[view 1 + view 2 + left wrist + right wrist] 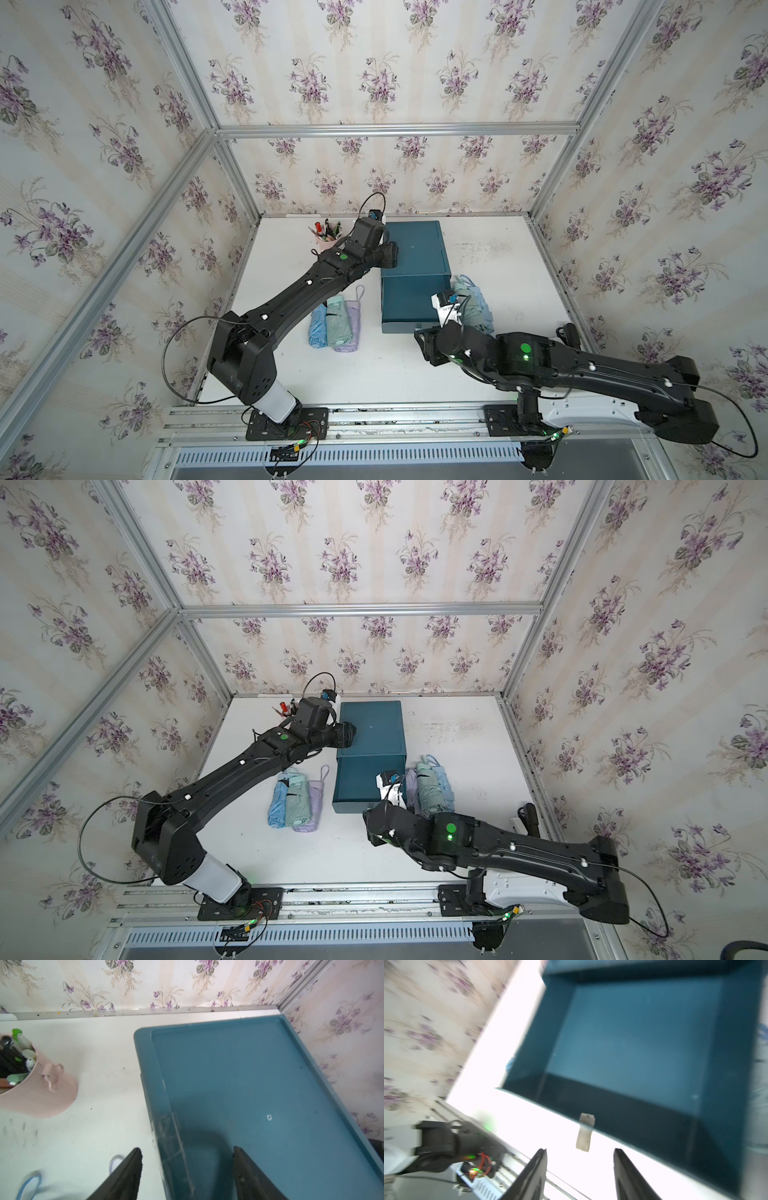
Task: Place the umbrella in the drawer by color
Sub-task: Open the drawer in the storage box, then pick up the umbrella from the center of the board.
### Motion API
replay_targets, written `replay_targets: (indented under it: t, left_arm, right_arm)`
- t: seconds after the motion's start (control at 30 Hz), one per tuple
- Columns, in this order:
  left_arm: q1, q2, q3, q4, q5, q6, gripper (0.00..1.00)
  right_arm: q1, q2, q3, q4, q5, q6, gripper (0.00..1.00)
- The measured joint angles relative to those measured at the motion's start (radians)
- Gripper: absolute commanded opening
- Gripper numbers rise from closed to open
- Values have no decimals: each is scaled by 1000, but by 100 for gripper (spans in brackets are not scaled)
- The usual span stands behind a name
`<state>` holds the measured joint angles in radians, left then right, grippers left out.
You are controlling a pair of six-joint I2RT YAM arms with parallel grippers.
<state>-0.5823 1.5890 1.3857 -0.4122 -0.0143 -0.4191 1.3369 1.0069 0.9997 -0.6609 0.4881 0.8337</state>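
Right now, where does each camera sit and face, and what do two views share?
A top view: high in front, looking down on the table; left arm, right arm show.
A top view: beside it, same table.
Left wrist: above the cabinet, facing its top; left hand open.
Right wrist: over the open drawer; right hand open.
Both wrist views share the cabinet.

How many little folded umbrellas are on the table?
6. Beside the drawer: left blue, left green, left purple; right purple, right green, right blue. More may hide under the right arm.
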Motion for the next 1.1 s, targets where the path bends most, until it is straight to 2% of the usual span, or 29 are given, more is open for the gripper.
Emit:
replay_targets:
  t: [0.1, 0.17, 0.2, 0.27, 0.37, 0.43, 0.5, 0.57, 0.63, 0.7, 0.83, 0.93, 1.1]
  left_arm:
    - [0, -27, 42, -130, 2, 28, 73]
    - [0, -49, 72, -197, 7, 43, 74]
    - [-1, -68, 85, -216, 7, 45, 75]
    - [-1, -117, 95, -230, 7, 50, 77]
    - [-1, -228, 71, -226, 6, 51, 79]
    - [-1, -306, 25, -197, 7, 50, 82]
    - [0, -378, -39, -160, 8, 40, 85]
    - [6, -431, -98, -137, 15, 24, 85]
    - [18, -460, -136, -129, 21, 5, 84]
    - [27, -470, -159, -121, 40, -12, 83]
    - [27, -484, -204, -113, 107, -33, 81]
    - [27, -484, -222, -114, 129, -45, 79]
    - [28, -458, -212, -115, 171, -50, 78]
  right_arm:
    - [-4, -43, 89, -72, 105, -8, 79]
    - [-53, -30, 167, -129, 155, -13, 79]
    - [-120, -10, 209, -152, 156, -24, 78]
    - [-347, 33, 253, -165, 109, -46, 76]
    - [-677, 80, 197, -165, -31, -113, 78]
    - [-837, 88, 117, -156, -172, -167, 80]
    - [-924, 115, 49, -120, -283, -212, 80]
    - [-950, 161, -13, -79, -409, -254, 80]
    - [-959, 205, -70, -34, -483, -287, 82]
    - [-966, 241, -117, 5, -519, -301, 87]
    - [-976, 290, -205, 66, -538, -313, 87]
    - [-977, 292, -234, 99, -548, -313, 79]
    - [-977, 283, -260, 139, -556, -310, 58]
